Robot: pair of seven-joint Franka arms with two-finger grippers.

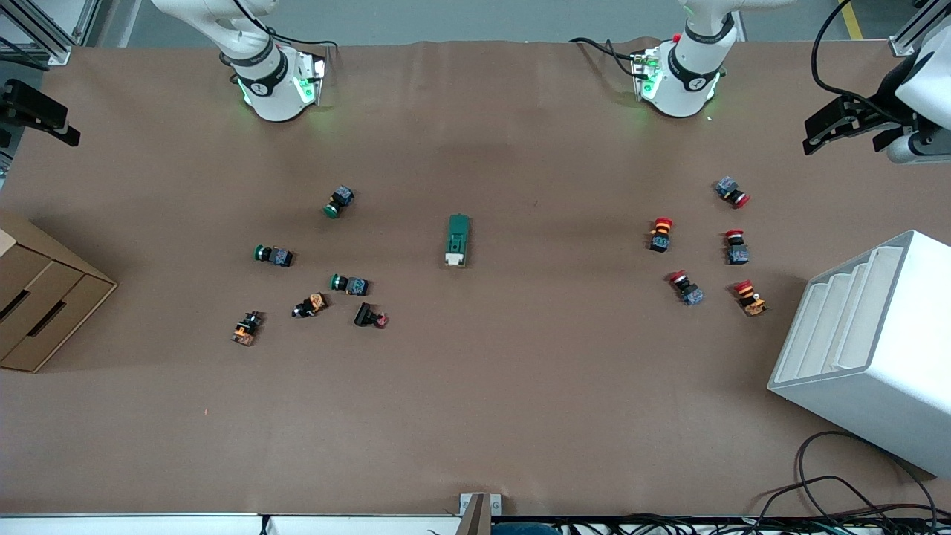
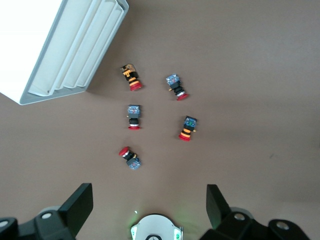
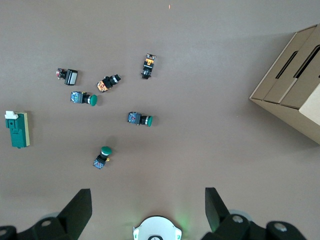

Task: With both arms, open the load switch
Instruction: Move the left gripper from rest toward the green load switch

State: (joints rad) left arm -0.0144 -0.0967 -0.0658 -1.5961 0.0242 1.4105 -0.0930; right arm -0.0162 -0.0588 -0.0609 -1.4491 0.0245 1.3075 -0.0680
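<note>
The load switch (image 1: 458,240) lies flat on the brown table (image 1: 475,416), about midway between the two arms' ends. Its long side points from the robot bases toward the front camera, and its white tab (image 1: 455,258) is at the end nearer to that camera. Nothing touches it.

The left gripper (image 2: 148,205) hangs high over the left arm's end of the table. Its fingers (image 2: 80,205) are spread wide and hold nothing. Five red-capped push-buttons (image 1: 660,234) lie scattered on the table below it, beside a white slotted rack (image 1: 869,349). The load switch does not show in the left wrist view and is well apart from this gripper.

The right gripper (image 3: 148,207) hangs high over the right arm's end of the table. Its fingers (image 3: 80,207) are also spread wide and hold nothing. Below it lie three green-capped push-buttons (image 1: 338,201) and a few orange-and-black ones (image 1: 310,305), with a cardboard box (image 1: 37,297) at the table's edge. The load switch shows at the edge of the right wrist view and is well apart from this gripper too, with the green-capped group lying between it and the cardboard box.
</note>
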